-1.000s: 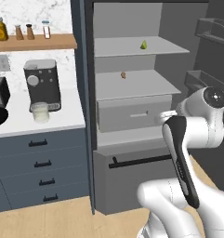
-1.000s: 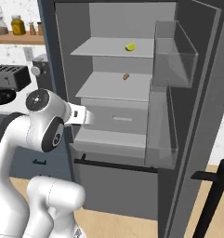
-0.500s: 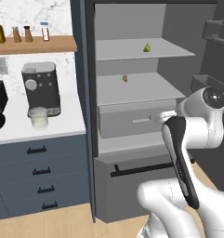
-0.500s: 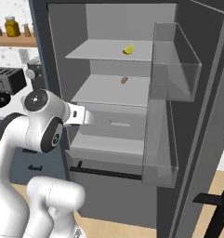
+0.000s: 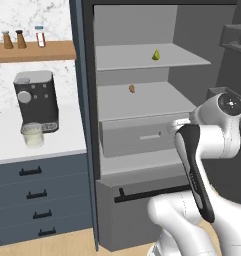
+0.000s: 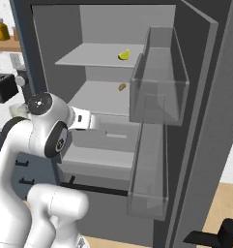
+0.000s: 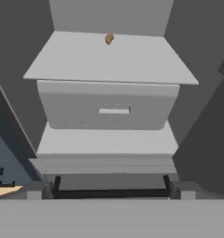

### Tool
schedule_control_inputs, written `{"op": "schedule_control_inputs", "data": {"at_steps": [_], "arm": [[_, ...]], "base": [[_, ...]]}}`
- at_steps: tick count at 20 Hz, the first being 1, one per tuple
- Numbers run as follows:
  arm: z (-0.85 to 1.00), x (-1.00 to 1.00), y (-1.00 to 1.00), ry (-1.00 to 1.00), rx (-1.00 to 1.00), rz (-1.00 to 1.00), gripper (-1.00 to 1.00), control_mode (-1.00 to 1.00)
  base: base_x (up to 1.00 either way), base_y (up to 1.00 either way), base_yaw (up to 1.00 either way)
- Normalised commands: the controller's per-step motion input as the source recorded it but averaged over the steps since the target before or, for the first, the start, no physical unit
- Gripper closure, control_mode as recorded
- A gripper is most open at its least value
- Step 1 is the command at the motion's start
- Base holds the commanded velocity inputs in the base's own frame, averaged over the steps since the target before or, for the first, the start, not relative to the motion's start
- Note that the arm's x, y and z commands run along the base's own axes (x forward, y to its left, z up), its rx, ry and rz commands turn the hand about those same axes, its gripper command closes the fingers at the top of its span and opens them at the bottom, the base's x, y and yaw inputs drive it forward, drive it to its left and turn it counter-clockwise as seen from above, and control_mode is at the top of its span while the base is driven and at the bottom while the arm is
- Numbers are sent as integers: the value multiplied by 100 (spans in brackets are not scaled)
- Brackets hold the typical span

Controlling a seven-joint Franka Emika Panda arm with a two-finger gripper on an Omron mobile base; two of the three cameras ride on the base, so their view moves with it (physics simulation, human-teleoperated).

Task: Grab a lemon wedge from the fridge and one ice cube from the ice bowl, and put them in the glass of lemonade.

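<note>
Lemon wedge (image 5: 156,55) sits mid-shelf, near the open fridge's (image 5: 87,100) front edge.

The arm (image 5: 207,150) is built of rounded, glossy white segments. A dark grey panel is set along one link, and a round dark joint cap with pale markings is seen at the wrist.

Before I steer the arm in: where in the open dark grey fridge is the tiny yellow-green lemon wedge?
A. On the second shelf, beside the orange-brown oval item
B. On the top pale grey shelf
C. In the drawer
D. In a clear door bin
B: the lemon wedge lies on the top shelf, one level above the orange-brown oval item.
</note>
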Motion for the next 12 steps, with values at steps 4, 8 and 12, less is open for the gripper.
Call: {"op": "schedule_control_inputs", "data": {"at_steps": [4,8,12], "arm": [[7,11,0,-10,0,0,-100,-100],[42,15,10,-20,0,-1,-100,-100],[55,14,23,-20,0,-9,-100,-100]], "base": [[0,0,0],[0,0,0],[0,0,0]]}}
